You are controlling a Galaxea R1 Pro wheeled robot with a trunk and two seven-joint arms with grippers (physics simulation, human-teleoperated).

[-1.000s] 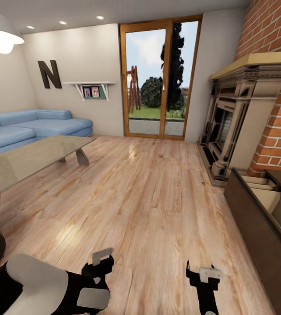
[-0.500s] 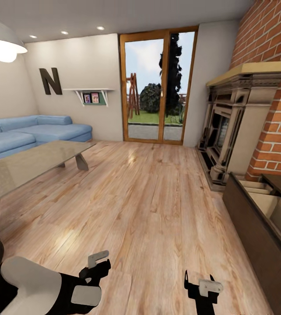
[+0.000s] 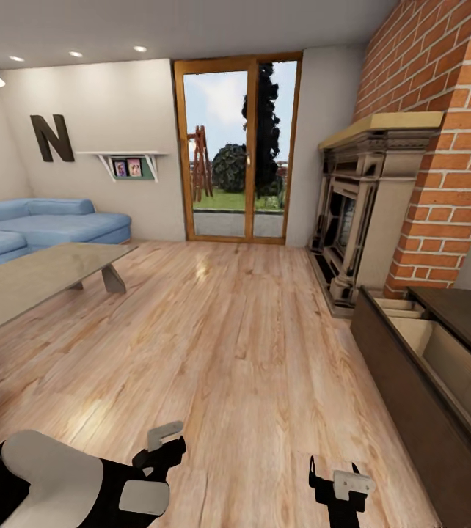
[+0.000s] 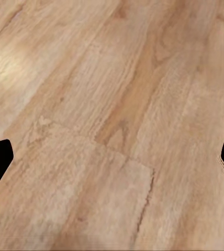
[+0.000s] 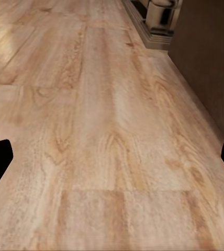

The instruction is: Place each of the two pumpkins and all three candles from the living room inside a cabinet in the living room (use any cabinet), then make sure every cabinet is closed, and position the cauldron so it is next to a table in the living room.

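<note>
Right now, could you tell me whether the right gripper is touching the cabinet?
Apart. In the head view, the right gripper hangs over bare floor, with a strip of planks between it and the cabinet front at the right. Its fingers are spread, holding nothing.

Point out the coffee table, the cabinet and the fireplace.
coffee table (image 3: 37, 275), head view, on its glossy top.
cabinet (image 3: 404, 389), head view, on the pulled-out dark drawer front.
fireplace (image 3: 367, 220), head view, on its carved stone surround.
</note>
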